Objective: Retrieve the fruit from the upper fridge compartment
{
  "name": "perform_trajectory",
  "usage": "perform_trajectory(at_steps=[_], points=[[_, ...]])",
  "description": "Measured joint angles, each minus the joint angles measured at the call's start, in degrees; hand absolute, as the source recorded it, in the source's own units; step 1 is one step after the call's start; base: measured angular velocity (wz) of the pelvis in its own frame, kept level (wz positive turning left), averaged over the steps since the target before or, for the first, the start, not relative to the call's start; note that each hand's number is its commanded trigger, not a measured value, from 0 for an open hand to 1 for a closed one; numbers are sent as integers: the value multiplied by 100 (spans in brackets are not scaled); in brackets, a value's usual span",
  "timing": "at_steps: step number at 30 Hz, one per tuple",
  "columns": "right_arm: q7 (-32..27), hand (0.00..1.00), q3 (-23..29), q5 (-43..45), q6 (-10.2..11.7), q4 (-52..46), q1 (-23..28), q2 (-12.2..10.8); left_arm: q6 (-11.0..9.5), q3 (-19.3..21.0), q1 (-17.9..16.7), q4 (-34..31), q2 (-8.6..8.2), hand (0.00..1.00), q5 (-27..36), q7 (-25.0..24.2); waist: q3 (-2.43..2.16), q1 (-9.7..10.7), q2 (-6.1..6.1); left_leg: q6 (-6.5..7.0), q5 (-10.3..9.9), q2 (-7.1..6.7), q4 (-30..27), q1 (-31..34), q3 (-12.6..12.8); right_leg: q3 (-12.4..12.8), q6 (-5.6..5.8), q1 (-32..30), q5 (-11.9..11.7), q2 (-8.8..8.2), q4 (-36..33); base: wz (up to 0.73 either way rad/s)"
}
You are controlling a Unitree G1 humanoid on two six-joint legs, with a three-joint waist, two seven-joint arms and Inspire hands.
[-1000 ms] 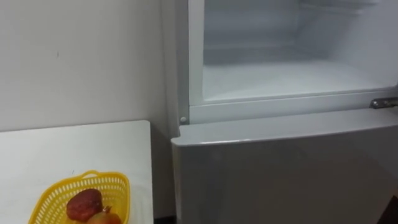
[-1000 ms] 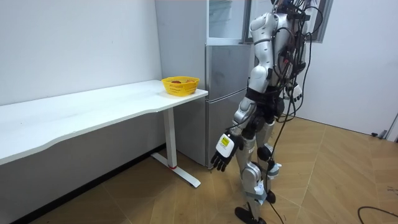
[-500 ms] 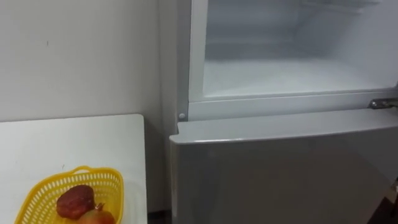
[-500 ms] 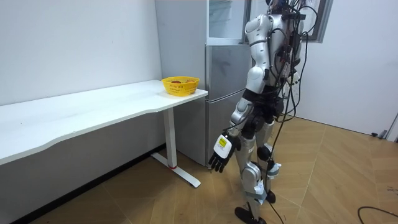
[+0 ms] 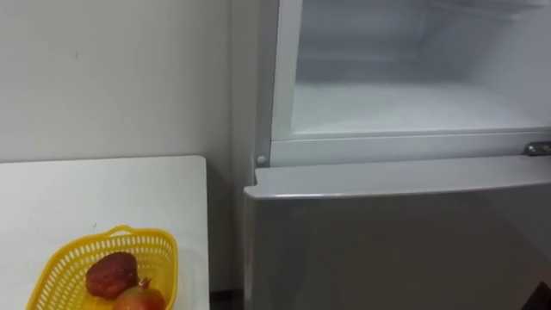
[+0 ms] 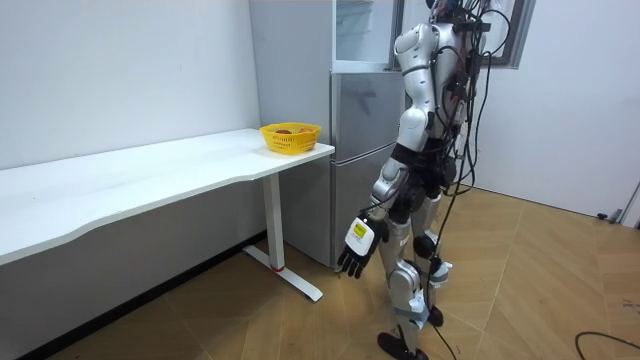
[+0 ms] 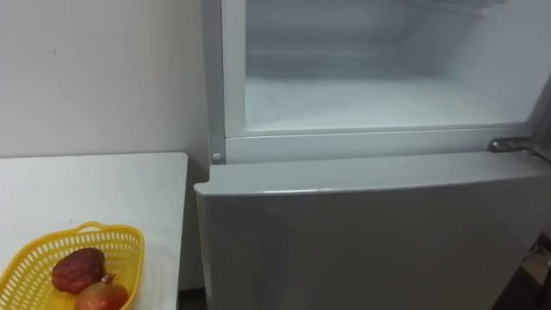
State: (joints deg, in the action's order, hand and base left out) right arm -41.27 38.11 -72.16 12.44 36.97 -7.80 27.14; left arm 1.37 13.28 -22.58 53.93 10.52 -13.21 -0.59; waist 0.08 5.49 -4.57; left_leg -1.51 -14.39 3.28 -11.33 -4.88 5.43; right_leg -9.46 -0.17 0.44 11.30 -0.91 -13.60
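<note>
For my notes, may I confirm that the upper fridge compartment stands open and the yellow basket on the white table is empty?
Not quite: the yellow basket holds two items, as the left eye view shows. The upper fridge compartment does stand open.

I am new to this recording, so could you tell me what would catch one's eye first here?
The open upper fridge compartment, its white inside bare as far as seen, sits above the closed lower door. Left of it, a yellow basket with a dark red fruit stands on the white table. The robot's left hand hangs open by its side.
</note>
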Motion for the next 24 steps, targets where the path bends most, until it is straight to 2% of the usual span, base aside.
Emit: perform_trajectory(at_steps=[5,15,17,24], points=[[-145,0,206,73,-2,3,-68,128,5,22,-16,1,-7,0,-30,3,2,42,14,-1,0,0,-9,3,0,-1,5,-13,-5,5,73,0],[-120,0,242,61,-2,323,-428,1081,-4,127,-15,-5,8,0,-94,-2,8,51,0,-1,0,1,-7,8,6,-2,7,36,-18,9,61,0],[-96,0,254,45,-3,358,-500,1153,-8,127,-14,-10,21,0,-91,-14,18,62,-24,-1,0,6,-6,18,5,-12,7,28,-17,9,59,0],[52,0,275,74,-2,389,-566,1209,-35,192,-9,-10,154,0,-90,-63,3,87,-177,-1,0,3,-4,32,5,-55,8,45,-16,1,94,2]])
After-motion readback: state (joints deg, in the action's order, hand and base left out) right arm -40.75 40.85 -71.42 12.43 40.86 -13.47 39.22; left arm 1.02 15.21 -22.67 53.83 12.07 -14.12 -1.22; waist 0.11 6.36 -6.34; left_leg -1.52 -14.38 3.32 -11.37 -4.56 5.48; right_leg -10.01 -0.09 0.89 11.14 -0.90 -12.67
